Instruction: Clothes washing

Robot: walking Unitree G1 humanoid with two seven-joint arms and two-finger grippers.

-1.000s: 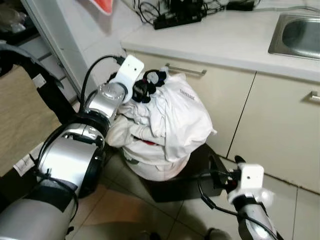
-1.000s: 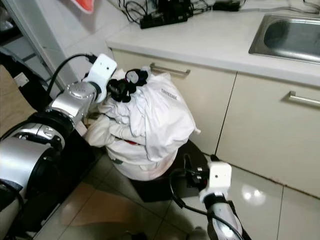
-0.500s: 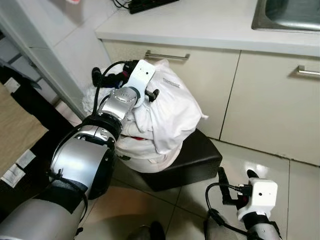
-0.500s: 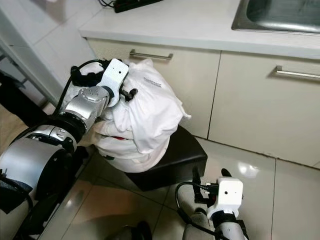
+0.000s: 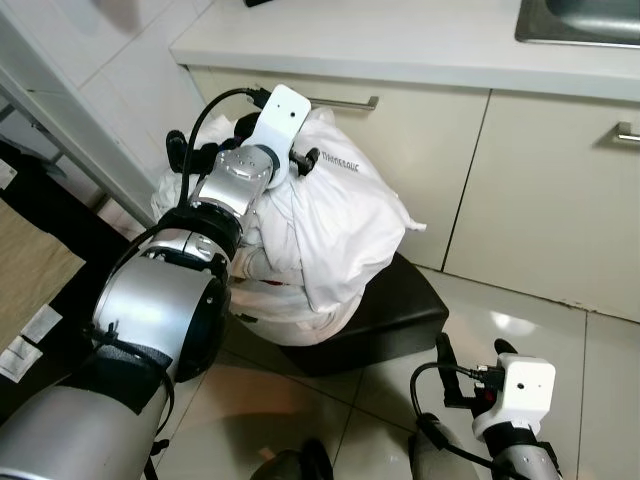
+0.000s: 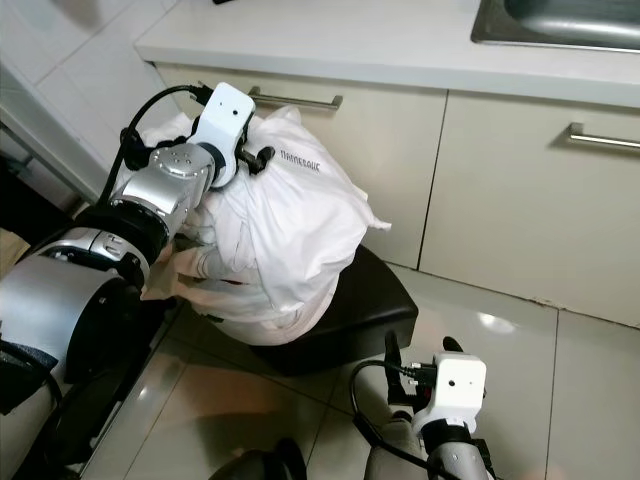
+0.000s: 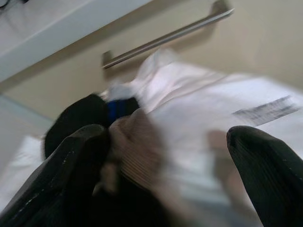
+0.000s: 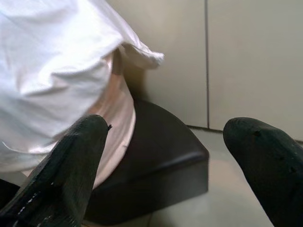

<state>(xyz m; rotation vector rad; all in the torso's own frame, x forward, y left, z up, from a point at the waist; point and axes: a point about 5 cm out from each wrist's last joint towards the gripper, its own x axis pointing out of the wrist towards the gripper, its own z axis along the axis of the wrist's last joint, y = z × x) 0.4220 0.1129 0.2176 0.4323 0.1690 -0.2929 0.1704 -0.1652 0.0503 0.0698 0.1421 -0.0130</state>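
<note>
Left end effector (image 5: 300, 160) is reaching into the top of the laundry pile (image 5: 335, 225), its fingers (image 7: 265, 165) standing apart with white cloth and a brownish fold between them; whether they are gripping any of it I cannot tell, the wrist view being blurred. A dark garment (image 7: 85, 118) with a blue patch is lying just beside one finger.

The pile, mostly white shirts with a printed label (image 5: 345, 160), is sitting heaped on a black stool (image 5: 395, 320) on the tiled floor (image 5: 560, 330), against the cupboard front (image 5: 430, 150) below the worktop (image 5: 400, 40). A metal handle (image 5: 345, 102) is showing just behind the pile, and a sink (image 5: 580, 20) is set in the worktop on the right.

Right end effector (image 5: 470, 350) is hanging low over the floor, near the stool's right corner, fingers (image 8: 71, 170) spread wide and holding nothing, pointing toward stool and pile.
</note>
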